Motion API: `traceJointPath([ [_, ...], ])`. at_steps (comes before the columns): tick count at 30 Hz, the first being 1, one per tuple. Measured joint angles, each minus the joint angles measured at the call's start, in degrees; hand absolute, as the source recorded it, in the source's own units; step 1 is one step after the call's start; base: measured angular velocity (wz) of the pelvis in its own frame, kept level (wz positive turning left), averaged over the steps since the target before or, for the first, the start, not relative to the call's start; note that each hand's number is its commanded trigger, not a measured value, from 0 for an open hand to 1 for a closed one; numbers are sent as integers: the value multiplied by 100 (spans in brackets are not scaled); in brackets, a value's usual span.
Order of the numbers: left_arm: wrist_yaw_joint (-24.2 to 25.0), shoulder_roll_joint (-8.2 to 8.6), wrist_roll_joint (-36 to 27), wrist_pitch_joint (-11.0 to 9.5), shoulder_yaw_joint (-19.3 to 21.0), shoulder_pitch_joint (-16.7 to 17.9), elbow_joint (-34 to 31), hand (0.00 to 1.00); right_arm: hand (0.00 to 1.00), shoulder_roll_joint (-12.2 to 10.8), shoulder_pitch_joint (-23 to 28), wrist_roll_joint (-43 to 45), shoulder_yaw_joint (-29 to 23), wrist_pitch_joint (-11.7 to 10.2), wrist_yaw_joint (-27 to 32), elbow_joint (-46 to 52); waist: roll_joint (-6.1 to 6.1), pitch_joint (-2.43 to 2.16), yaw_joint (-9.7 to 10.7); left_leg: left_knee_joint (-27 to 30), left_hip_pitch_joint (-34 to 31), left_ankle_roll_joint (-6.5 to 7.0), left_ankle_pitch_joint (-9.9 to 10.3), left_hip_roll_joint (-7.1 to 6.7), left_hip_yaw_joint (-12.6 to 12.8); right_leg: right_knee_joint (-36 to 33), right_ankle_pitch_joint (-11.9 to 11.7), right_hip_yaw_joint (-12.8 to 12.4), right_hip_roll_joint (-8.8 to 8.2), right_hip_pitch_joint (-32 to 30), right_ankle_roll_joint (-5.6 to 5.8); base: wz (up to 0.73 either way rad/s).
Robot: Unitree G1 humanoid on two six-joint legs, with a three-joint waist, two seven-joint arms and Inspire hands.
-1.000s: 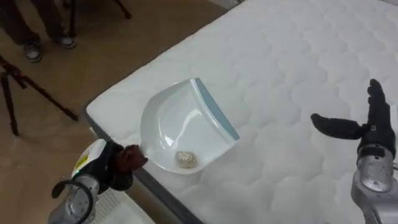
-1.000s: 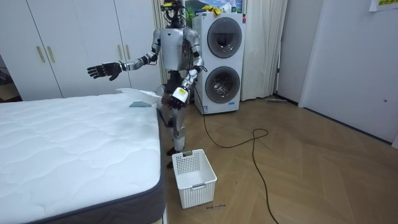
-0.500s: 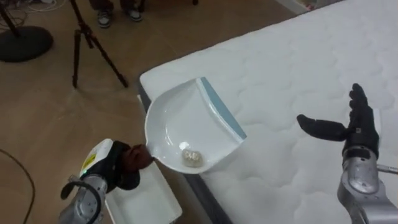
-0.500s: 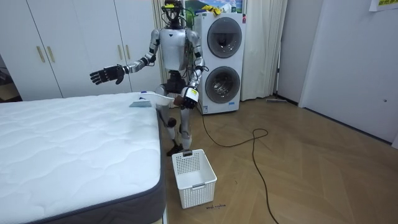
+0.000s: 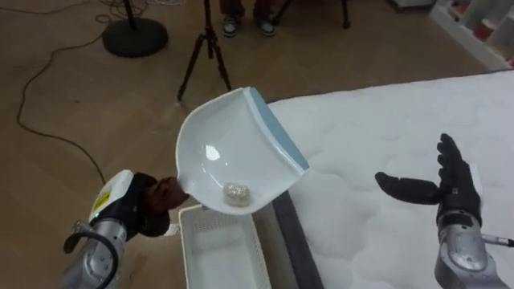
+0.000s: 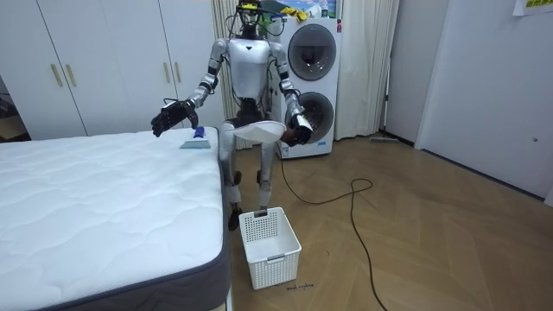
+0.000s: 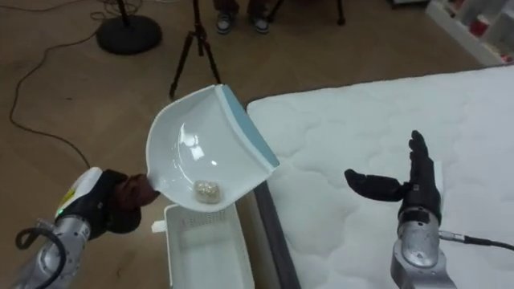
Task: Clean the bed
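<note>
— What did the left eye view give you?
— A glossy white dustpan (image 5: 229,148) with a blue-grey lip, tilted up. The left hand (image 5: 144,210) had its fingers curled round the handle. One pale crumpled scrap (image 5: 236,192) lay low in the bowl. The pan hung just off the corner of the mattress (image 5: 385,120), above the far rim of a white slotted basket (image 5: 218,255) on the wooden floor (image 5: 72,104).
— And the other hand?
— The right hand (image 5: 450,186) was over the quilted mattress, fingers straight and spread, thumb out, holding nothing. Beyond the bed stood a black tripod (image 5: 205,48) and a person's shoes (image 5: 233,24).
— Did the right eye view add anything?
— It was the same scene (seen from a touch aside). The dark frame strip (image 7: 273,241) under the mattress edge was plainer there, between the mattress and the basket.
— And the room view?
— The robot stood upright at the bed's far corner, with the basket on the floor in front of it, beside the bed's side edge. Two stacked washing machines (image 6: 308,86) stood behind it, with white wardrobe doors (image 6: 104,60) at the room view's left and a pale curtain (image 6: 367,69) to the right. A small blue thing (image 6: 195,141) lay on the mattress corner near the right hand; I couldn't tell what it was.
</note>
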State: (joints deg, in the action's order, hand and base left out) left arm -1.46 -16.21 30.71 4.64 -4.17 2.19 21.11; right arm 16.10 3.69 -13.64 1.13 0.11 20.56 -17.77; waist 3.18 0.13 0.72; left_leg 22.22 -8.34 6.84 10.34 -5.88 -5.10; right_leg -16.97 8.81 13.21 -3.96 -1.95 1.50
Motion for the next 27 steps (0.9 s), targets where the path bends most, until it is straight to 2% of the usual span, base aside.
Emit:
traceJointPath([
  [3,9,10,27,-2,18,-1,-67,100,0,-6,-23,-6,13,-1,-101,-2,-38,7,-115,-104,-22,-36,-16,8,-52,171,-27,109,27,57,-27,21],
  [9,62,2,96,8,186,30,-67,100,0,-7,-12,-7,9,-1,-440,16,12,14,-139,-241,-4,-34,-15,-1,-61,340,-40,94,40,90,-1,3],
  [13,62,-11,100,9,180,33,-65,100,0,-7,-11,-79,20,-1,-531,19,-3,21,-178,-296,63,-30,-13,-24,-134,348,-42,55,36,114,3,6],
  [16,62,-2,162,12,161,112,-60,100,0,-6,-12,-175,83,-1,-627,19,-52,44,-280,-309,144,-20,-2,-30,-147,421,-35,43,39,217,14,1],
  [18,62,-3,217,56,171,224,-60,100,0,-5,-12,-177,98,-1,-702,15,-142,86,-312,-291,133,-19,2,-48,-185,443,-31,98,33,231,20,8],
  [19,63,-3,285,75,171,257,-60,100,0,-5,-12,-176,98,-1,-701,4,-170,88,-314,-284,121,-19,2,-53,-198,443,-31,112,31,231,21,12],
  [21,93,-5,505,145,185,366,-54,100,0,-5,-12,-100,102,-1,-717,-85,-266,83,-318,-260,95,-19,2,-65,-219,444,-22,113,27,225,33,8],
  [24,135,-10,508,146,225,503,-35,100,0,-5,-11,-1,101,-1,-753,-178,-353,59,-334,-259,86,-20,1,-77,-238,429,-8,117,18,223,41,4],
  [27,227,-10,531,145,271,531,-36,100,0,-4,-11,-4,101,-2,-758,-188,-366,49,-328,-251,88,-23,-2,-79,-250,405,-1,116,17,225,38,1],
])
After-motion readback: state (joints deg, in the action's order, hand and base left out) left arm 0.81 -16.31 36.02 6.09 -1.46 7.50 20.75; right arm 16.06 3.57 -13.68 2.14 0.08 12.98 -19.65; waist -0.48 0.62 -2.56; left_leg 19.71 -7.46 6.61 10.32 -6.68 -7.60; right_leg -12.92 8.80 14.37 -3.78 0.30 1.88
